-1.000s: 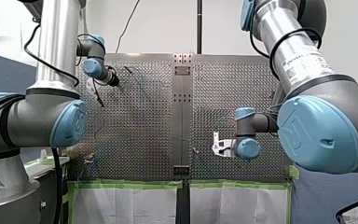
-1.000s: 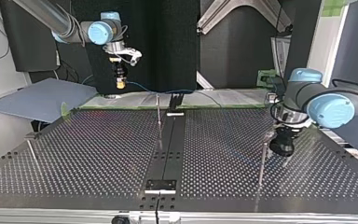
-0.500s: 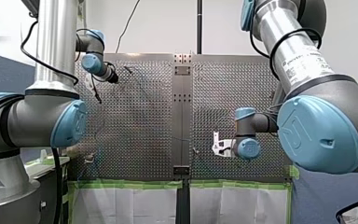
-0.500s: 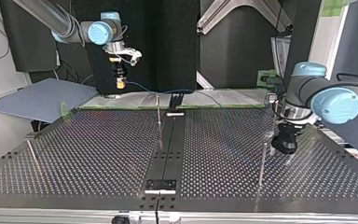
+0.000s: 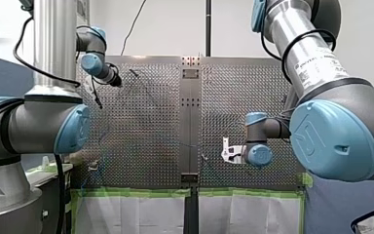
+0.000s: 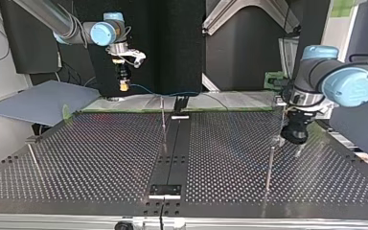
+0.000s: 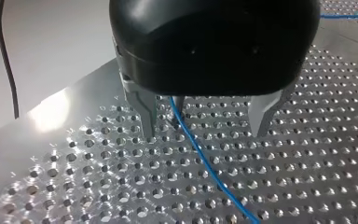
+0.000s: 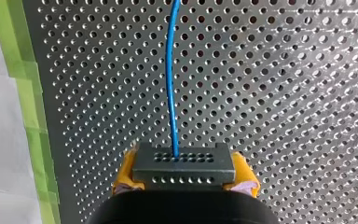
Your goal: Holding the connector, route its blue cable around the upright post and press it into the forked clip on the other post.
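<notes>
Right jaws are clamped, yellow pads [image 8: 123,179] squeezing the connector [image 8: 183,168], its blue cable [image 8: 171,84] running straight ahead over the tabletop [image 8: 284,93]. Left jaws stand wide, straddling the cable without gripping it. I'd hold tension steady and close only once the cable sits centred between the metal fingers [image 7: 142,112].

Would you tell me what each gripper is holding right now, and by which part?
My right gripper clamps the connector by its two short ends; my left gripper is open, holding nothing.
</notes>
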`<state>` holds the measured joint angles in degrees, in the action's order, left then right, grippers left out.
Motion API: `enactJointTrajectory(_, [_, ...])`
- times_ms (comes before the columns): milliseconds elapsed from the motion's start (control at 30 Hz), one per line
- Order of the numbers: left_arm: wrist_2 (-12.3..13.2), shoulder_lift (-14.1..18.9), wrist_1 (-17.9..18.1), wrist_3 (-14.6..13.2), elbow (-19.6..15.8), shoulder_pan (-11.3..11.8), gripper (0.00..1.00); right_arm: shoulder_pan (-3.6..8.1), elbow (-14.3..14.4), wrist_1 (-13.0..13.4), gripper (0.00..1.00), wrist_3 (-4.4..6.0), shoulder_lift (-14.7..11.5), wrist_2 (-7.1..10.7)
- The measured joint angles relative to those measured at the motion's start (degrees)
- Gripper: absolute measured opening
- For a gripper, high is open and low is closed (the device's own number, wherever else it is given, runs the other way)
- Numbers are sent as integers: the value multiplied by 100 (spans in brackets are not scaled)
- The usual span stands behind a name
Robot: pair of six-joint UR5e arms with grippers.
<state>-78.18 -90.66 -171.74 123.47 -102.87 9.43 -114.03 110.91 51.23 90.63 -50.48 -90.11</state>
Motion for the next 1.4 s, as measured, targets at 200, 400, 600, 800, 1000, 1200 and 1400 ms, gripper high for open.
enactJointTrajectory(200, [-270, 281, -263, -268, -95, 15, 98, 4, 0, 2, 0, 8, -1, 2])
enactJointTrajectory(400, [-582, 593, -572, -580, 29, -43, 98, 4, 0, -8, 0, 8, 1, 2])
enactJointTrajectory(600, [-897, 908, -888, -896, 288, -88, 98, 0, 1, -21, 0, 8, 0, 2])
enactJointTrajectory(800, [-1113, 1196, -1178, -1183, 572, -113, 98, -1, 0, -14, 0, 11, 0, 2])
enactJointTrajectory(1000, [-947, 1388, -1466, -1475, 863, -262, 98, -1, -1, -13, 0, 10, -1, 2])
enactJointTrajectory(1200, [-1026, 1363, -1773, -1781, 1101, -547, 98, -7, 0, -12, 0, 9, 2, 2])
enactJointTrajectory(1400, [-1019, 1185, -2081, -2087, 1137, -775, 98, -6, -1, -4, 0, 10, 1, 2])
